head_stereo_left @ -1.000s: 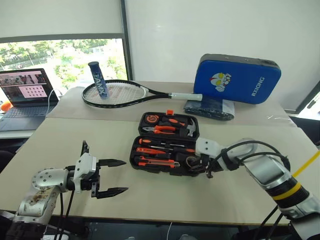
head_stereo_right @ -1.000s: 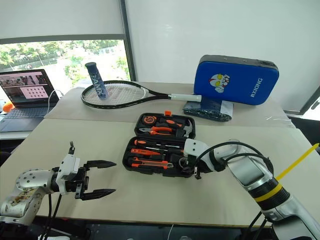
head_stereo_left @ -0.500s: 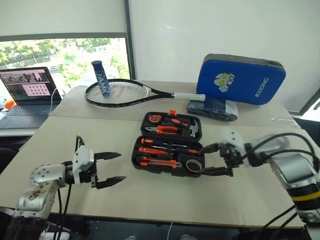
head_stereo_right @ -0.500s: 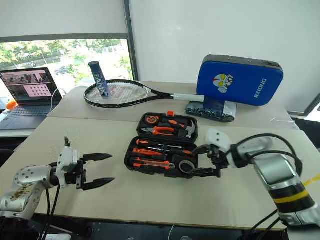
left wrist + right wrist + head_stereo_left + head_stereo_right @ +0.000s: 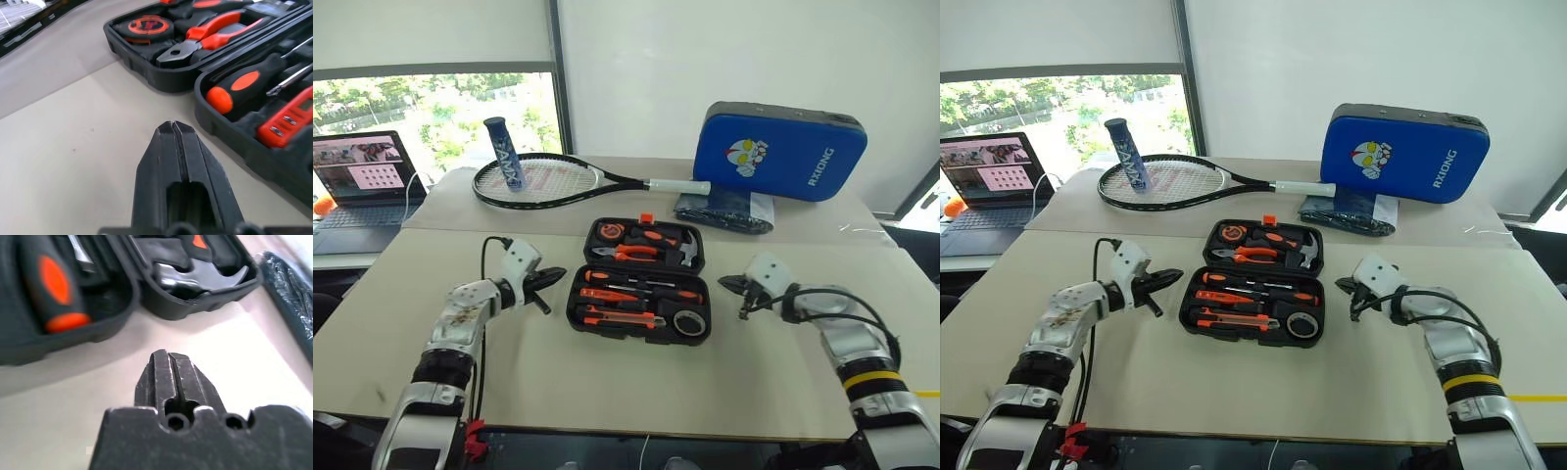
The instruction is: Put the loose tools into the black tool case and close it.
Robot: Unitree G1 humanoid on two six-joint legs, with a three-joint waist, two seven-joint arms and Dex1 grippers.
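Two arms of silver-grey metal segments with rounded joint housings. Left arm (image 5: 460,328) speckled with brown rust-like marks on its casing, a thin black cable looping up behind the white wrist block. Left gripper (image 5: 551,278): two black tapering fingers, pressed flat together, a recessed slot and round screw holes at their base. Right arm (image 5: 847,343) ringed by a yellow band between black collars, black cables arching along it. Right gripper (image 5: 728,285) behind a white wrist block, black, scuffed fingers likewise together.
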